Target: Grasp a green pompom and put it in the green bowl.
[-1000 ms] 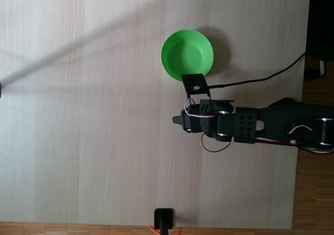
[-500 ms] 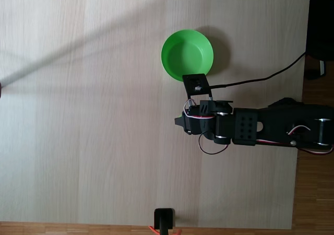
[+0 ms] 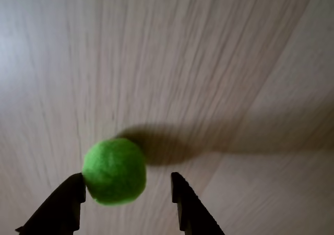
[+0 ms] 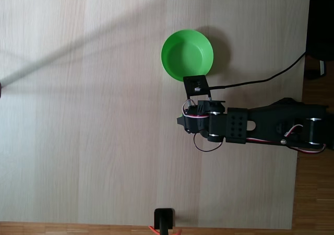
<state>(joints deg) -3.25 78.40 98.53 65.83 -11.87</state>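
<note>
In the wrist view the green pompom (image 3: 115,171) lies on the pale wooden worktop (image 3: 209,62), low in the picture and left of the middle, and it throws a dark shadow to the right. The two black fingers (image 3: 68,206) come up from the bottom edge and stand apart, with the gripper (image 3: 128,185) open around the ball. The left finger is touching or almost touching the left side of the pompom; I cannot tell which. The right finger stands apart from it, with a strip of bare wood between them. The pompom sits nearer the left finger than the right one, and it looks round and fuzzy, not squeezed. In the fixed view, which looks down from above, the black arm (image 4: 261,128) reaches in from the right edge across the worktop (image 4: 78,115), and its front end (image 4: 190,121) points to the left, just below the green bowl (image 4: 187,54). The bowl stands upright near the upper middle of the worktop, and its inside looks empty. A small black plate on the arm (image 4: 197,85) covers a little of the bowl's lower rim in this view. A black cable (image 4: 261,79) runs from the arm to the right edge. At the bottom edge stands a small black object with an orange part (image 4: 164,220)
</note>
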